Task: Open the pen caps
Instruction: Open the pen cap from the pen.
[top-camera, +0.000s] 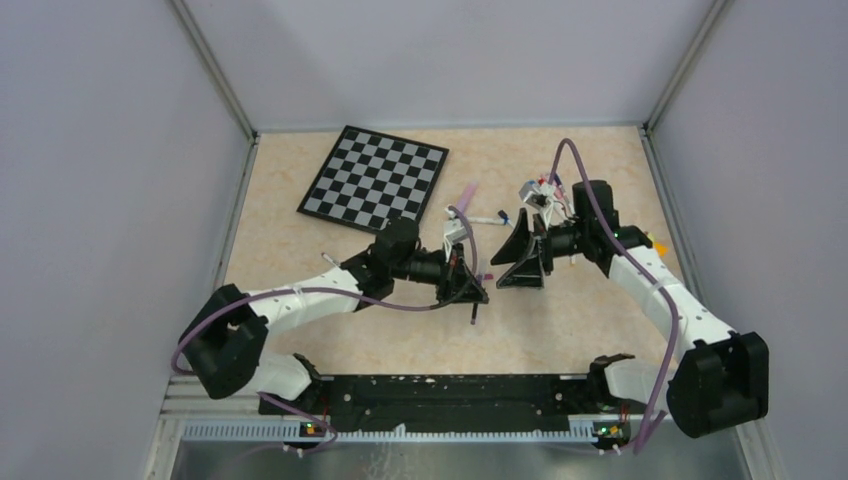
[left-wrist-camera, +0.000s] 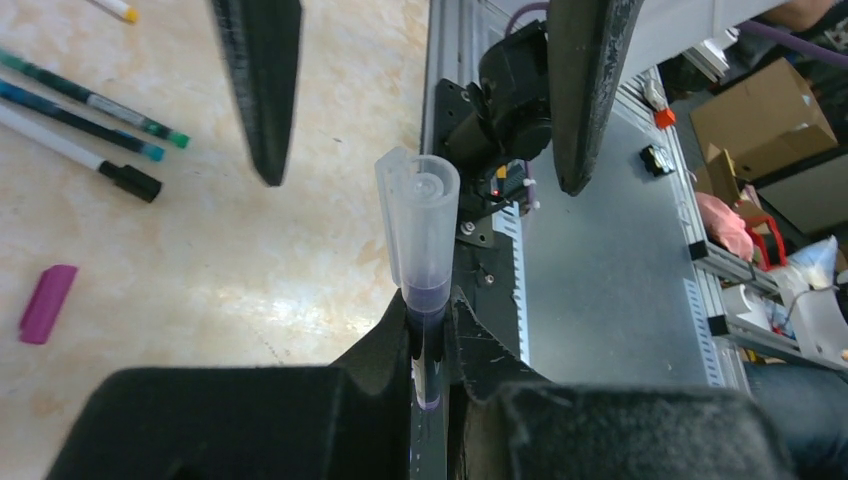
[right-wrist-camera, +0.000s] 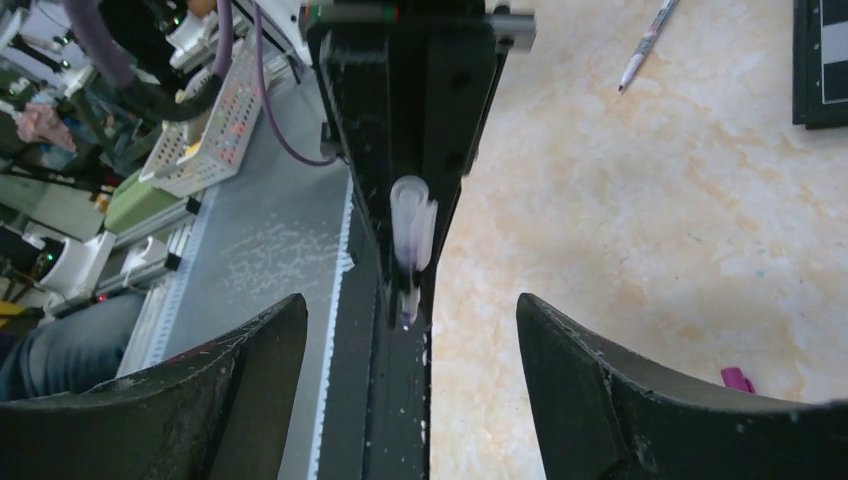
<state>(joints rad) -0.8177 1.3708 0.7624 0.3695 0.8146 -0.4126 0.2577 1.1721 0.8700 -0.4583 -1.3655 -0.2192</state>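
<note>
Left gripper pinched tight on a thin pen, near the middle of the table in the overhead view. Pen gripped high on its barrel, cloudy see-through cap with a purple tinge sticking out clear of the grip, seemingly seated on the pen and not yet pulled off. Held that way, most likely, to leave the whole cap bare for the other arm and to keep the barrel from sliding during a pull. Right gripper facing it from three o'clock, fingers spread wide on either side of the cap, touching nothing, holding nothing; crosswise to the pen's length, probably for closing on the cap and drawing it off. Elsewhere on the table: chessboard at eleven o'clock, heap of pens at one o'clock behind the right gripper, well apart from the work. From the left wrist: three pens lying side by side at ten o'clock, a loose purple cap at nine o'clock, free of any pen. Next move, by the look of it: a square, gentle close on the cap alone. Risk: a slanted squeeze bending the thin pen instead of freeing the cap.
</note>
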